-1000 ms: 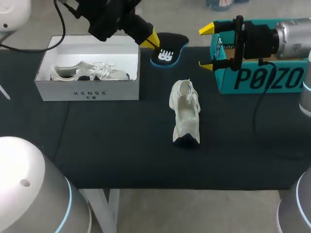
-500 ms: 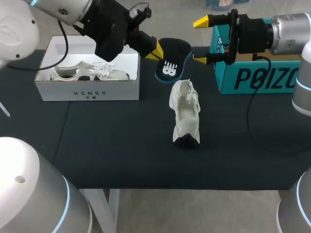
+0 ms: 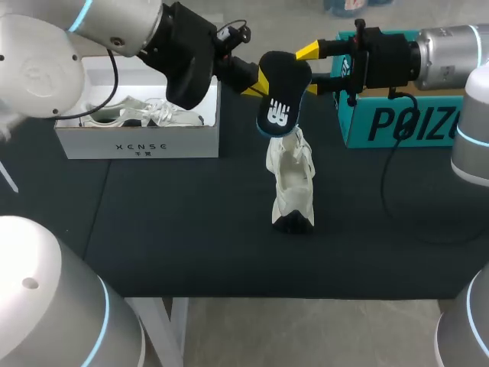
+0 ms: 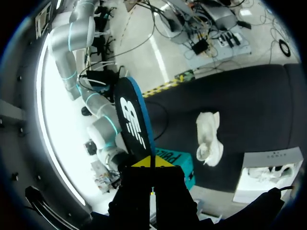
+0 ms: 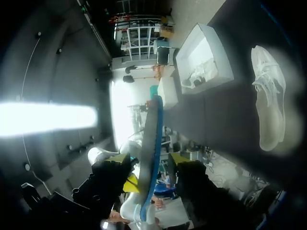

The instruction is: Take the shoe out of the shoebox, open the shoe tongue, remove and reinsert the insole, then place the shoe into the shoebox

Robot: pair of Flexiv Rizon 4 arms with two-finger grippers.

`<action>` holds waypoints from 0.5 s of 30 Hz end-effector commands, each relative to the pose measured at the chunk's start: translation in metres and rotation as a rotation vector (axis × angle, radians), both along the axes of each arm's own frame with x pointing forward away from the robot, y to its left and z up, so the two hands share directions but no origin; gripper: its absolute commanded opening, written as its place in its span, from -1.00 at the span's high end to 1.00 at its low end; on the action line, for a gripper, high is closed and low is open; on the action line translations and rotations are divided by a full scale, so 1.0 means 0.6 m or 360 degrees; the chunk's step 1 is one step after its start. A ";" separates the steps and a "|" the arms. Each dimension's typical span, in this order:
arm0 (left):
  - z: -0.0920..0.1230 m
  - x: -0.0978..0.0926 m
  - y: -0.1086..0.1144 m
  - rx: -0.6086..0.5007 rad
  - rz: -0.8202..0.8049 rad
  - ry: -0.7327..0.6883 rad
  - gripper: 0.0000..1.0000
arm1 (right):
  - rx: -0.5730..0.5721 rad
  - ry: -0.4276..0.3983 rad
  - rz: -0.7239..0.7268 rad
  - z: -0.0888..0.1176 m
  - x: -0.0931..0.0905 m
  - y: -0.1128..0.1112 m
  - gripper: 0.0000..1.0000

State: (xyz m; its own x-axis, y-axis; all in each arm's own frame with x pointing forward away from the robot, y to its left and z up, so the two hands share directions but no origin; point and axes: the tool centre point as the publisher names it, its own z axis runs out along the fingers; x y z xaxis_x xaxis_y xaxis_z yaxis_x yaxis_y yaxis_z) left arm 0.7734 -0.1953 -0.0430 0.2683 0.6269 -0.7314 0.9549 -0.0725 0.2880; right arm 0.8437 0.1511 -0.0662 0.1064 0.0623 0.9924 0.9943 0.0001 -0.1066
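One second was enough for a clear shift: the left gripper point(image 3: 258, 79), fingers pinched together on one end of the insole point(image 3: 277, 95), had lowered it a little and swung it toward the right gripper point(image 3: 315, 65). The insole then hung tilted out ahead of the left gripper, its free end high above the shoe point(image 3: 291, 180). The right gripper had slid in from over the teal box point(image 3: 405, 122) and sat with fingers apart on either side of the insole's upper part. Its wrist view showed the insole edge-on between them with a gap on one side, so it was not clamped. The shoe stood on the table below both grippers, unmoved, with nothing holding it. The white shoebox point(image 3: 137, 141) sat behind the left gripper, a second shoe point(image 3: 141, 113) inside it. Judgement: the insole was already out and the reinsert step was starting, with boxing the shoe left to do. The right gripper looked set to take or steady the insole. The free end needed lining up with the opening. The risk was the insole buckling or nudging the unheld shoe over.
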 end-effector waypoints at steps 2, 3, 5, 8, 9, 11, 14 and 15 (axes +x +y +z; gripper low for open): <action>-0.010 0.002 -0.009 -0.0010 0.0011 0.0001 1.00 | -0.0008 -0.0006 0.0001 0.000 0.001 0.009 0.10; -0.012 0.002 -0.008 -0.0011 0.0016 0.0006 1.00 | -0.0008 -0.0007 0.0001 0.001 0.000 0.008 0.11; -0.015 -0.001 -0.007 0.0002 0.0022 0.0006 1.00 | -0.0008 -0.0009 0.0000 0.002 -0.002 0.008 0.15; -0.021 -0.001 -0.007 0.0012 0.0026 0.0012 1.00 | -0.0007 -0.0006 0.0000 0.002 -0.004 0.007 0.20; -0.023 0.000 -0.008 0.0017 0.0026 0.0010 1.00 | -0.0006 -0.0004 0.0002 0.002 -0.005 0.008 0.22; -0.025 0.002 -0.010 0.0017 0.0031 0.0011 1.00 | -0.0004 0.0000 0.0007 0.002 -0.007 0.009 0.23; -0.024 0.006 -0.014 0.0018 0.0040 0.0011 1.00 | -0.0003 0.0012 0.0015 0.000 -0.011 0.012 0.32; -0.024 0.007 -0.016 0.0015 0.0044 0.0015 1.00 | -0.0003 0.0017 0.0016 -0.002 -0.012 0.012 0.44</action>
